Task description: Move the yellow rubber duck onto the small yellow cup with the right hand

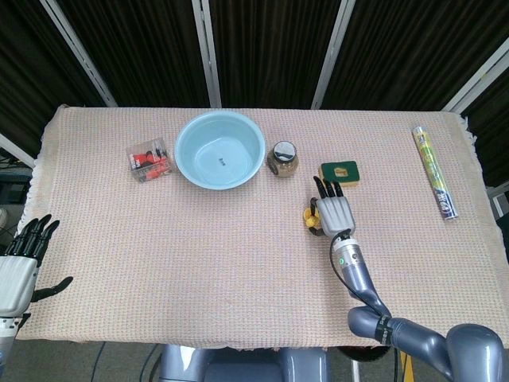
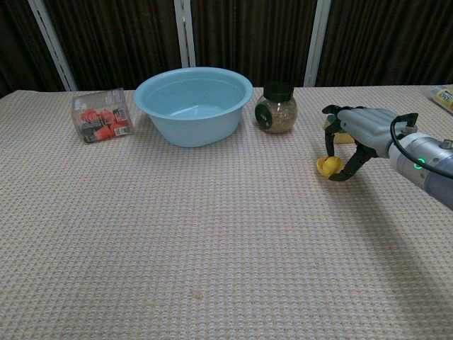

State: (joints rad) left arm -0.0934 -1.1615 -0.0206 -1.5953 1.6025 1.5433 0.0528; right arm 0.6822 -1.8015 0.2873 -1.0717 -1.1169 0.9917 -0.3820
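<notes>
Chest view shows my right hand (image 2: 357, 134) with fingers curled around the yellow rubber duck (image 2: 328, 166), which sits on the table (image 2: 212, 241) right of centre, toward the far edge. My left hand (image 1: 20, 267) hovers spread and empty at the near left corner.

Table under a beige woven cloth (image 1: 238, 255), dark curtains (image 1: 262, 48) behind, pale vertical frame bars (image 1: 208, 52)

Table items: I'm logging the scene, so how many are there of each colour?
Yellow: 2, duck and cup
Blue: 1, bowl
Red: 1, packet
Green: 1, sponge
Brown: 1, jar
Multicoloured: 1, tube
Total: 7
</notes>
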